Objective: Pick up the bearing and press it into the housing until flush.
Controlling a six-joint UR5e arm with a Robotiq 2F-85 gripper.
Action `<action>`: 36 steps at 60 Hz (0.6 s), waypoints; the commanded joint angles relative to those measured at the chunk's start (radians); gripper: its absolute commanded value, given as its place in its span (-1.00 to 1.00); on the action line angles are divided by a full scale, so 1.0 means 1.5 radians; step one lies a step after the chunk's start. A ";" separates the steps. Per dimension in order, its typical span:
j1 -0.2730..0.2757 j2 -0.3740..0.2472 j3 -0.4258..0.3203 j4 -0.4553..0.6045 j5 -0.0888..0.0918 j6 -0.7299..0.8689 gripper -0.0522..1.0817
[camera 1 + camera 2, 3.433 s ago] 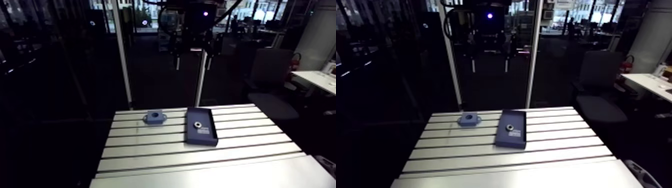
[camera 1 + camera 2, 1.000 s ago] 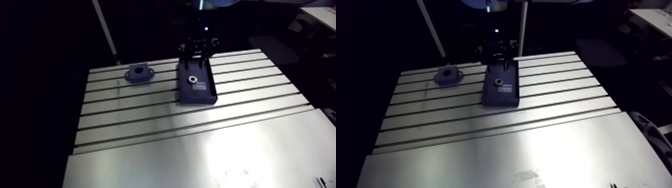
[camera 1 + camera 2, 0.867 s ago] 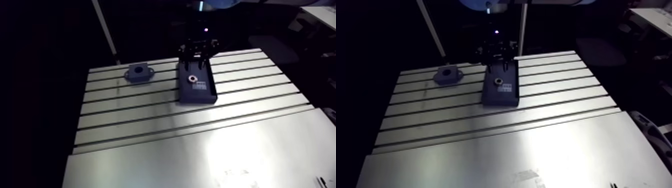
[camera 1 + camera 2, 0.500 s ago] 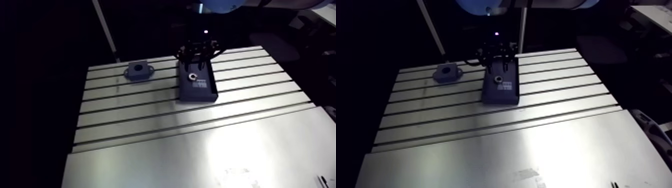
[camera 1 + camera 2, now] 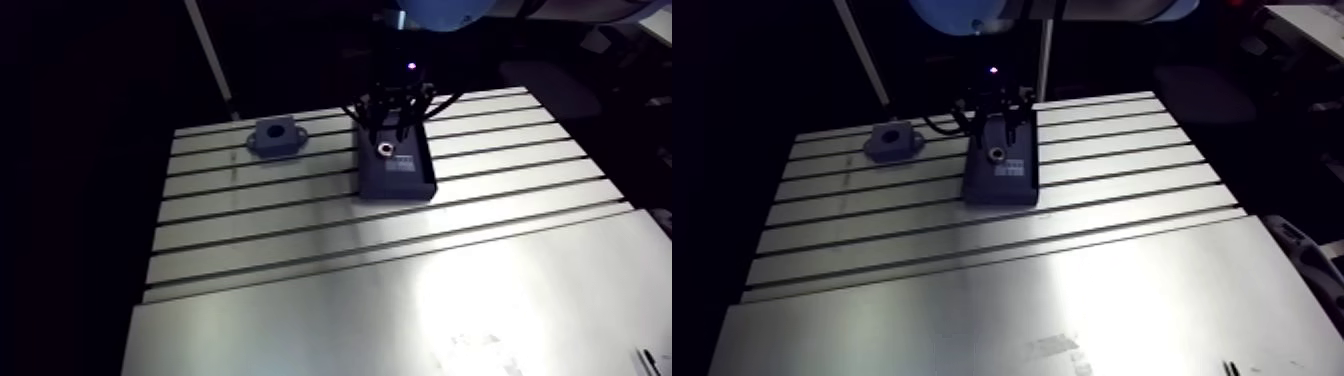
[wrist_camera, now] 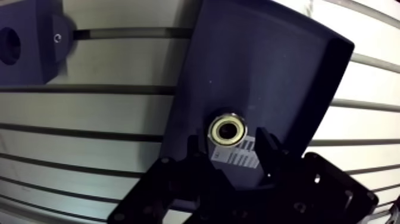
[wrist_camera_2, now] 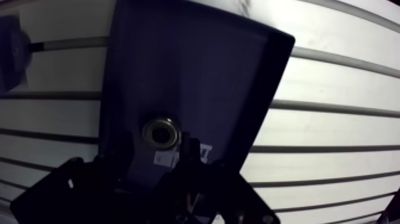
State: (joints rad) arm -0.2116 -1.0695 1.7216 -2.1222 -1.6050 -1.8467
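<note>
A small metal bearing (image 6: 228,129) with a brass-coloured ring lies flat in a dark blue tray (image 6: 256,71). My gripper (image 6: 231,149) hangs low over the tray, open, its two dark fingertips (image 6: 196,146) standing either side of the bearing with a small gap on each side. In the arm view the gripper (image 5: 392,125) sits above the tray's far end, over the bearing (image 5: 384,151). The dark blue housing (image 5: 279,136), a block with a round bore, rests on the table to the left of the tray, well apart from the gripper.
The tray (image 5: 400,180) lies across the slots of the aluminium table (image 5: 300,250) near its far edge. A white printed label (image 6: 235,156) is stuck on the tray floor under the gripper. A broad smooth plate (image 5: 420,320) forms the near part of the table.
The gripper has come down from high above the table to just over the bearing in the tray. Bearing, tray and housing have stayed put; the arm view itself has shifted.
</note>
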 commanded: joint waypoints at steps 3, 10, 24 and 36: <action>0.000 0.001 0.006 -0.001 0.000 0.001 -0.08; -0.005 0.000 0.010 -0.001 0.001 0.001 -0.08; -0.005 0.001 0.022 -0.035 0.001 -0.001 -0.08; -0.005 0.012 0.026 -0.037 0.002 0.000 -0.08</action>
State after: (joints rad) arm -0.2188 -1.0655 1.7531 -2.1648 -1.6036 -1.8476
